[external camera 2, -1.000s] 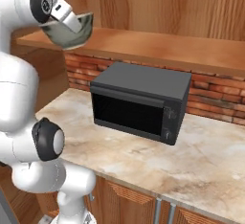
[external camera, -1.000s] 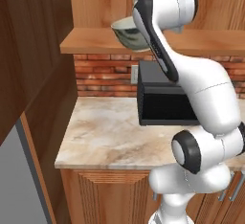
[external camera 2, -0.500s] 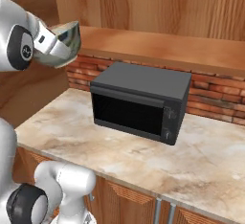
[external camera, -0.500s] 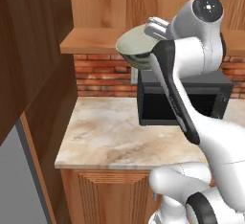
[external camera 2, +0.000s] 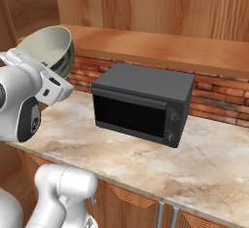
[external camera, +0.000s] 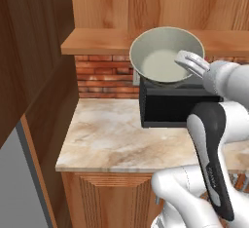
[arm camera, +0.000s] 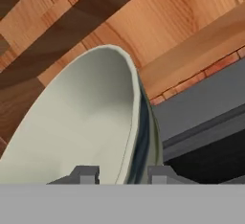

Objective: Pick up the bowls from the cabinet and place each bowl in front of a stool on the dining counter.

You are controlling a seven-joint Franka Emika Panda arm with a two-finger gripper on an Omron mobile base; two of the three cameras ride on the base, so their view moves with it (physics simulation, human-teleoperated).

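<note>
One bowl (external camera: 163, 56) is counted, seen also in the right base view (external camera 2: 48, 49) and the hand view (arm camera: 81, 122). One microwave (external camera 2: 143, 103) is counted on one marbled worktop (external camera 2: 146, 159), and one wooden shelf (external camera: 97, 42) is seen above a single band of brick wall (external camera: 104, 78). Two metal handles (external camera 2: 165, 216) are counted on the cupboard fronts below the worktop in the right base view, and one gripper (arm camera: 122, 173) is counted, with two finger tips (arm camera: 83, 174) shown, one on each side of the bowl's rim.
</note>
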